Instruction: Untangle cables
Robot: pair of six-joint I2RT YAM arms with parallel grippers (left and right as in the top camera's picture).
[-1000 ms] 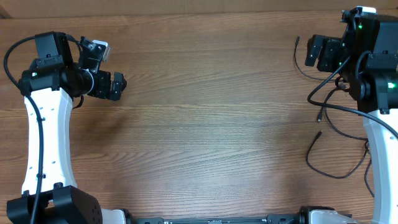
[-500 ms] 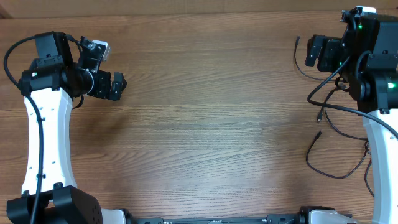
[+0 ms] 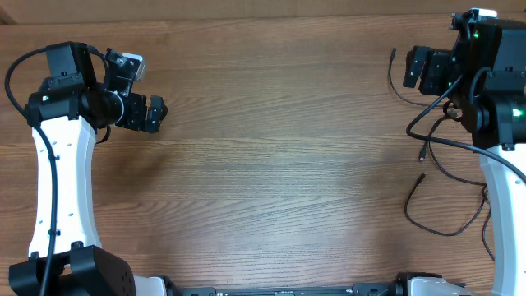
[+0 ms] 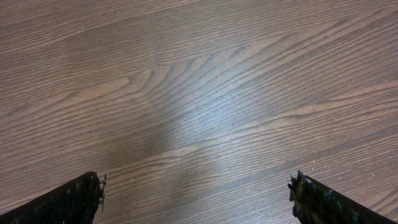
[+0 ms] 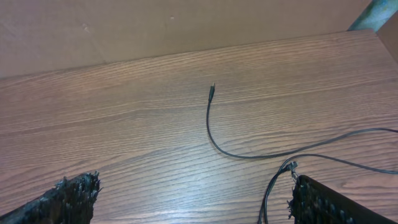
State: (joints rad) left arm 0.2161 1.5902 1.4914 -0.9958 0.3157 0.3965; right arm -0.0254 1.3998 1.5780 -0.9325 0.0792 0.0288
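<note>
No change from a second ago: both arms hold the same pose, and the cables (image 3: 448, 233) lie exactly where they did. They are all on the right side of the surface (image 3: 271, 164), close to the right arm.

The left pincer (image 3: 156, 113) sits well apart from them on the far left. Its jaws are spread wide over bare wood, with nothing between them. The right pincer (image 3: 415, 70) is spread wide too and grips nothing.

The top strand (image 5: 208, 127) aims its plug at the far edge. Its long axis runs from far to near, then bends off towards the right arm. In the right wrist view a second plug (image 5: 292, 167) lies just beside one finger, and we cannot tell whether they touch.

Lower down, the middle strand (image 3: 448, 174) has its plug pointing towards the near edge and runs out rightwards. The bottom strand (image 3: 408, 201) points its plug up and to the right, then sweeps round in an open loop towards the near right.
</note>
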